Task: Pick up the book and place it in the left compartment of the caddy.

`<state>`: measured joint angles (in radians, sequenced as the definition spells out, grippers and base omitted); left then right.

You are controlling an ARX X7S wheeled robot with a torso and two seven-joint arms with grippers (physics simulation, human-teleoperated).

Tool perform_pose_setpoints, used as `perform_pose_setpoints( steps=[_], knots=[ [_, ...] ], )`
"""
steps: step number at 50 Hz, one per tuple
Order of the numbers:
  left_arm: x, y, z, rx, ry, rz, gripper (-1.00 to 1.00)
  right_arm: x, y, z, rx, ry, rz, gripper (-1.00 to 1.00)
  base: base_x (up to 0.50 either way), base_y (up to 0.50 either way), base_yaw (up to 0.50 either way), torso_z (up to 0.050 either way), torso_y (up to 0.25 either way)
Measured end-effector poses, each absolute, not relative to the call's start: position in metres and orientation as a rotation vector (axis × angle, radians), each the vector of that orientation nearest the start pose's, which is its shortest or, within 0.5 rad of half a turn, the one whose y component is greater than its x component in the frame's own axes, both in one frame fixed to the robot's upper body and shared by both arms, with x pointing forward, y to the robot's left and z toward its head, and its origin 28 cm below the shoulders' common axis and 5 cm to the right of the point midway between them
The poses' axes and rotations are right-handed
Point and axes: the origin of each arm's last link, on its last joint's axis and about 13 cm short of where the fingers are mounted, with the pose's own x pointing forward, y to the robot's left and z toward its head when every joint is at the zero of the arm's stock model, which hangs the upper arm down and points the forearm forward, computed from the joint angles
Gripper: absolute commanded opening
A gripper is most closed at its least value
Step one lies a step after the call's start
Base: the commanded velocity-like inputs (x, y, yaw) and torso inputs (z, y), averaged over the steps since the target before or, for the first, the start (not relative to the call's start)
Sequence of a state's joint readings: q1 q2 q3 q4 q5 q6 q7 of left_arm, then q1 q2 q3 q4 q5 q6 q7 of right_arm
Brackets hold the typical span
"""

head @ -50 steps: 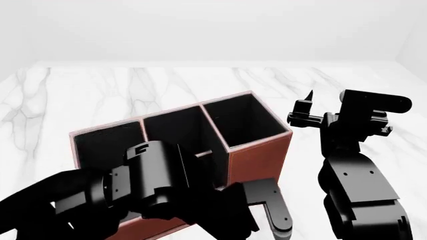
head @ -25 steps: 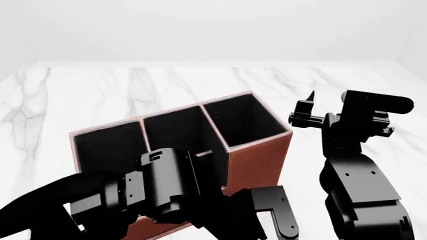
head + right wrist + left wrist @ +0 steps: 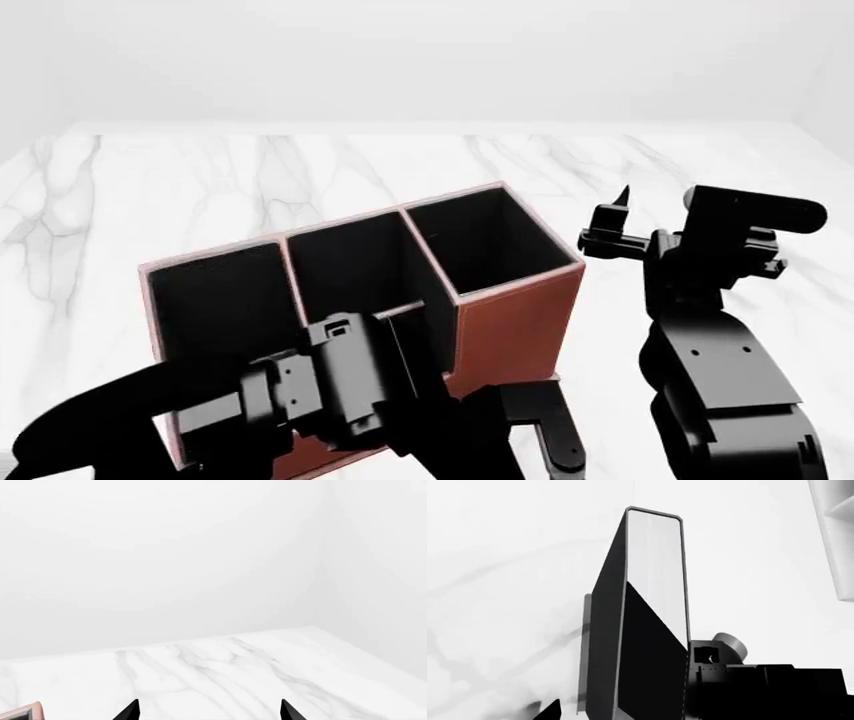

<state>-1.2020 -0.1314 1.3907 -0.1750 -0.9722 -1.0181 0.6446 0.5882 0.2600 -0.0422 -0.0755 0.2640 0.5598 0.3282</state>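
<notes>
In the left wrist view the book (image 3: 640, 630), black-covered with white page edges, stands on end between the fingers of my left gripper (image 3: 632, 715). One fingertip (image 3: 554, 711) shows a little apart from the cover; the other is hidden in black. The gripper looks open around the book. In the head view my left gripper (image 3: 541, 430) hangs low in front of the reddish-brown caddy (image 3: 514, 320), and the arm hides the book. The left compartment (image 3: 220, 295) shows only its black lining. My right gripper (image 3: 614, 215) is raised to the right of the caddy, open with nothing in it (image 3: 208, 715).
White marble table (image 3: 200, 180) spreads behind and beside the caddy, with a pale wall beyond it. Robot parts (image 3: 760, 690) lie dark beside the book in the left wrist view. A corner of the caddy (image 3: 20, 712) shows in the right wrist view.
My left arm has sunk lower and nearer in the head view, covering less of the caddy's front. The right arm has barely shifted.
</notes>
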Motion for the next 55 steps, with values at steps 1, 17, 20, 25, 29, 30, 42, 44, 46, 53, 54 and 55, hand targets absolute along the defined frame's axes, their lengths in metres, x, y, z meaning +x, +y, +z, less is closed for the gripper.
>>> perform_pose_setpoints(
  steps=[1, 17, 20, 25, 29, 30, 42, 44, 46, 53, 54, 55],
  knots=[
    [0.296, 0.091, 0.135, 0.514, 0.975, -1.585, -1.0, 0.315, -0.148, 0.155, -0.012, -0.094, -0.274, 1.0, 0.0, 0.0, 0.0, 0.0, 0.0],
    [0.303, 0.092, 0.136, 0.541, 0.94, -1.553, -1.0, 0.314, -0.147, 0.152, -0.01, -0.093, -0.27, 1.0, 0.0, 0.0, 0.0, 0.0, 0.0],
    [0.303, 0.092, 0.137, 0.548, 0.939, -1.542, -1.0, 0.315, -0.147, 0.152, -0.01, -0.093, -0.269, 1.0, 0.0, 0.0, 0.0, 0.0, 0.0],
    [0.301, 0.097, 0.14, 0.558, 0.948, -1.516, -1.0, 0.315, -0.147, 0.153, -0.01, -0.095, -0.268, 1.0, 0.0, 0.0, 0.0, 0.0, 0.0],
    [0.297, 0.105, 0.146, 0.561, 0.966, -1.484, -1.0, 0.315, -0.147, 0.154, -0.011, -0.098, -0.269, 1.0, 0.0, 0.0, 0.0, 0.0, 0.0],
    [0.295, 0.107, 0.147, 0.559, 0.97, -1.476, -1.0, 0.314, -0.147, 0.155, -0.011, -0.099, -0.269, 1.0, 0.0, 0.0, 0.0, 0.0, 0.0],
    [0.273, 0.144, 0.177, 0.502, 0.979, -1.37, -1.0, 0.315, -0.147, 0.157, -0.013, -0.104, -0.272, 1.0, 0.0, 0.0, 0.0, 0.0, 0.001],
    [0.269, 0.151, 0.183, 0.489, 0.976, -1.35, -1.0, 0.315, -0.147, 0.157, -0.013, -0.105, -0.272, 1.0, 0.0, 0.0, 0.0, 0.0, 0.0],
    [0.265, 0.157, 0.19, 0.478, 0.972, -1.327, -1.0, 0.315, -0.147, 0.157, -0.014, -0.105, -0.272, 1.0, 0.0, 0.0, 0.0, 0.0, 0.0],
    [0.252, 0.18, 0.221, 0.421, 0.92, -1.223, -1.0, 0.315, -0.146, 0.157, -0.015, -0.104, -0.272, 1.0, 0.0, 0.0, 0.0, 0.0, 0.001],
    [0.251, 0.183, 0.226, 0.41, 0.908, -1.207, -1.0, 0.315, -0.146, 0.157, -0.015, -0.104, -0.272, 1.0, 0.0, 0.0, 0.0, 0.0, 0.0],
    [0.249, 0.186, 0.231, 0.397, 0.899, -1.188, -1.0, 0.315, -0.146, 0.157, -0.015, -0.105, -0.272, 1.0, 0.0, 0.0, 0.0, 0.0, 0.0]
  ],
)
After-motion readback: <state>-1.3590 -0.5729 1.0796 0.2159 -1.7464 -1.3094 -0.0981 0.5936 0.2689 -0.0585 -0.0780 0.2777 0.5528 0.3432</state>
